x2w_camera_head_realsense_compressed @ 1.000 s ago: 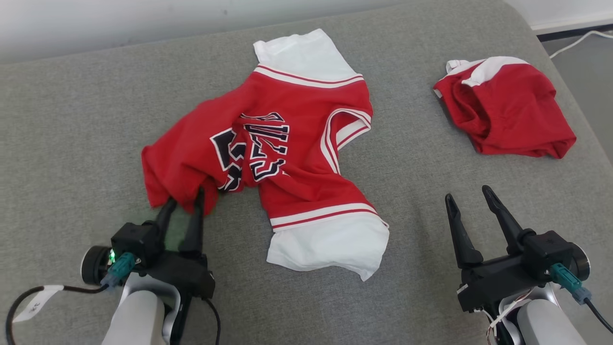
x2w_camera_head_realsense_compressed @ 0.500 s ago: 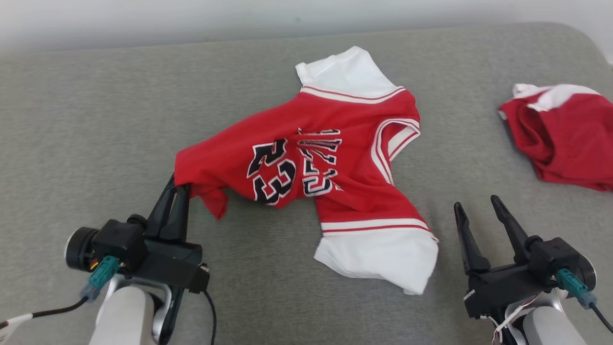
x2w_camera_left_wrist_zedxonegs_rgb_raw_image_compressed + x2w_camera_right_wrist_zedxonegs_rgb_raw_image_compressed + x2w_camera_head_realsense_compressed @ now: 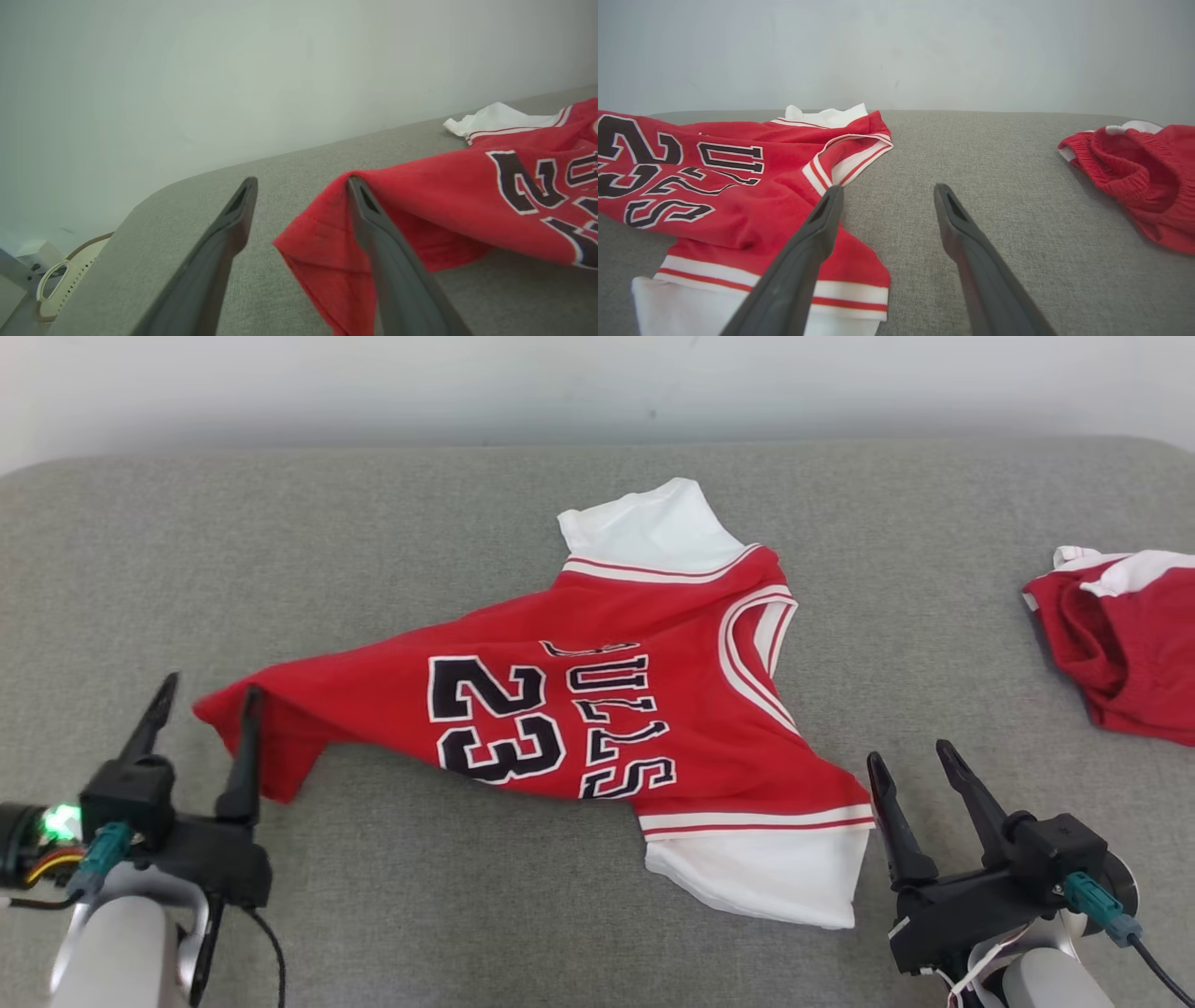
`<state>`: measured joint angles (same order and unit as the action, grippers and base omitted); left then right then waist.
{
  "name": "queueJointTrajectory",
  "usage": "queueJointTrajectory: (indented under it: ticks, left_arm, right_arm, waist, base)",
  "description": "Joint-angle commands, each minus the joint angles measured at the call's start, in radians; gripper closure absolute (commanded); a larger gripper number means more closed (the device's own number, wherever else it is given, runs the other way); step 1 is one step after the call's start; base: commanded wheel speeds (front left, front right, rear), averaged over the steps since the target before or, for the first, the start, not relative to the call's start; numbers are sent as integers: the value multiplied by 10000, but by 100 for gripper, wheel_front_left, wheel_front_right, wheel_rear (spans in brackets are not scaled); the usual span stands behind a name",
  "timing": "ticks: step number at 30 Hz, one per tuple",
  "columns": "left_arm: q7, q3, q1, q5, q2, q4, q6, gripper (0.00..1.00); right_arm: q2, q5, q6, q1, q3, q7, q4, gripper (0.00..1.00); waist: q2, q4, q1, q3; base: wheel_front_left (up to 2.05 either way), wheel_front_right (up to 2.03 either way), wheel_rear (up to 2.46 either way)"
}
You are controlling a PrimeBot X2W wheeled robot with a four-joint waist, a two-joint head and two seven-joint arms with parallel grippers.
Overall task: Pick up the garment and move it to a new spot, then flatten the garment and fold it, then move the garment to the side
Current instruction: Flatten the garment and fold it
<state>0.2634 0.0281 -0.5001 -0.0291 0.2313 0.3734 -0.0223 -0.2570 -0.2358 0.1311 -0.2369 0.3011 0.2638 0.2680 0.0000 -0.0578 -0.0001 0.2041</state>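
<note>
The red jersey, numbered 23, lies spread on the grey cushion. At its left corner the left gripper is spread wide, holding nothing. Beside its near white sleeve the right gripper gapes empty. Red shorts lie farther right.

The garment is a red jersey with white sleeves and a black "23"; it lies spread but wrinkled near the middle of the grey cushion. Its hem narrows to a point toward the left edge; one sleeve points to the far edge, the other to the near edge.
</note>
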Motion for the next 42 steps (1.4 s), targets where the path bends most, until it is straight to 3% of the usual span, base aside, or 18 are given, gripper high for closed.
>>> queueJointTrajectory:
  ticks: [1,3,12,21,31,38,42]
  left_arm:
    - [15,-78,-104,84,10,92,149,0]
    - [13,-281,74,215,-7,416,382,0]
    - [13,-283,914,560,-517,28,519,0]
    - [13,-121,1358,735,-1049,-544,189,0]
    - [13,544,1169,252,-1159,-821,-209,0]
    - [13,1480,279,76,-1252,-240,-634,0]
    - [13,2212,-587,128,-1308,955,-912,0]
  right_arm:
    - [50,-28,-7,62,10,2,-22,0]
    - [80,-20,-7,136,-40,1,-35,0]
    - [136,-100,-7,191,-143,0,-37,0]
    - [208,-169,-7,9,92,0,31,0]
    - [206,-245,-7,59,94,0,83,0]
    - [270,-278,-7,-55,141,0,118,0]
    - [276,-303,-7,-85,207,0,173,0]
  waist:
    - [0,-121,1,-37]
    - [0,-200,1,-74]
    - [0,-113,1,-106]
    - [0,-6,1,-57]
    - [0,-93,1,-15]
    - [0,-225,1,91]
    - [0,-327,1,93]
  base:
    - [0,0,0]
    - [0,0,0]
    - [0,0,0]
    - [0,0,0]
    - [0,0,0]
    - [0,0,0]
    - [0,0,0]
